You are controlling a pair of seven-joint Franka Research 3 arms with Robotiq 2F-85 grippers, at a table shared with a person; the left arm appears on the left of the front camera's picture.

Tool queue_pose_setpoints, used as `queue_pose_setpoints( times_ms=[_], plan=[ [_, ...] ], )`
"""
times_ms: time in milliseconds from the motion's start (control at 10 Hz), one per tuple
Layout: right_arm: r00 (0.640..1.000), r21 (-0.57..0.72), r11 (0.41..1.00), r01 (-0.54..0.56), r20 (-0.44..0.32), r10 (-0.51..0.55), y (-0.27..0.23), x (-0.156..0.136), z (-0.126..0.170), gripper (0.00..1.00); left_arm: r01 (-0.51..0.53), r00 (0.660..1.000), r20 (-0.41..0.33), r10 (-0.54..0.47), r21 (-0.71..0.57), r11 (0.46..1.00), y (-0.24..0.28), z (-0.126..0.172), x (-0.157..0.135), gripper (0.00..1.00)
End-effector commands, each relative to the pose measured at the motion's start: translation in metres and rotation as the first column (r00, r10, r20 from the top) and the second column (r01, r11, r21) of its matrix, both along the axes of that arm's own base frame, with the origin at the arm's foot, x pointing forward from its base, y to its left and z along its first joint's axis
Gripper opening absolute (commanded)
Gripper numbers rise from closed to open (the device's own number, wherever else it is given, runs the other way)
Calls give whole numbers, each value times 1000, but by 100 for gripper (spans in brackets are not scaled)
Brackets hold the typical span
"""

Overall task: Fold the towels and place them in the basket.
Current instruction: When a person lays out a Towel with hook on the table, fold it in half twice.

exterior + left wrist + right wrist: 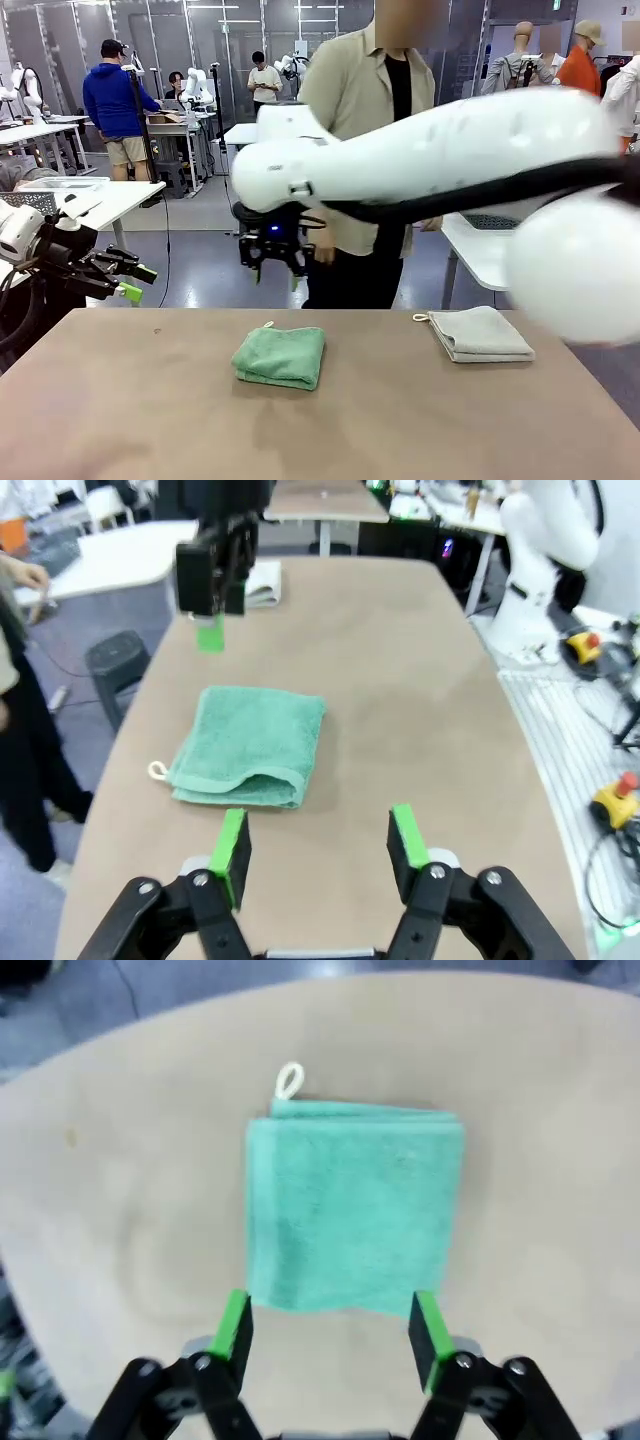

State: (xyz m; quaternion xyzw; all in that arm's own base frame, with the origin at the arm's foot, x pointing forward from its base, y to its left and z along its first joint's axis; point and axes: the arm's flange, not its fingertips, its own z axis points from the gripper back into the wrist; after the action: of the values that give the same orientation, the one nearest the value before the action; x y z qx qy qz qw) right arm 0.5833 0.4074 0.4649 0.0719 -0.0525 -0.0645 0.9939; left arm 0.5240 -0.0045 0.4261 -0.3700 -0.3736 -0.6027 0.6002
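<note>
Front view, left to right: left gripper (128,280) at the frame's left edge above the table (120,420), jaws spread and empty; green towel (281,356) folded at table center, with the right gripper (275,250) hanging above it at upper center, jaws spread, holding nothing. Beige-grey towel (481,333) lies folded at right near the far edge, well apart from the green one; a person (370,150) stands behind the table. Right wrist view: green towel (355,1205) sits just beyond the 2 open fingers (233,1322), its loop (288,1081) at the top.
</note>
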Motion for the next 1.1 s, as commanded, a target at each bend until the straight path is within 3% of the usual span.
queue_pose_setpoints(
  times_ms=[0,200,600,1000],
  plan=[
    [995,42,995,-91,32,90,-94,-97,-32,79,-6,1000,7,6,20,1000,-1,1,-4,70],
    [995,61,995,-83,50,80,-116,-115,-29,79,-6,1000,7,6,20,1000,-1,1,-4,70],
    [997,99,993,-67,46,63,-128,-109,-40,79,-6,1000,7,6,20,1000,-1,1,-4,70],
    [998,51,998,-47,36,45,-125,-118,-35,79,-6,1000,7,6,20,1000,-1,1,-4,70]
  ],
)
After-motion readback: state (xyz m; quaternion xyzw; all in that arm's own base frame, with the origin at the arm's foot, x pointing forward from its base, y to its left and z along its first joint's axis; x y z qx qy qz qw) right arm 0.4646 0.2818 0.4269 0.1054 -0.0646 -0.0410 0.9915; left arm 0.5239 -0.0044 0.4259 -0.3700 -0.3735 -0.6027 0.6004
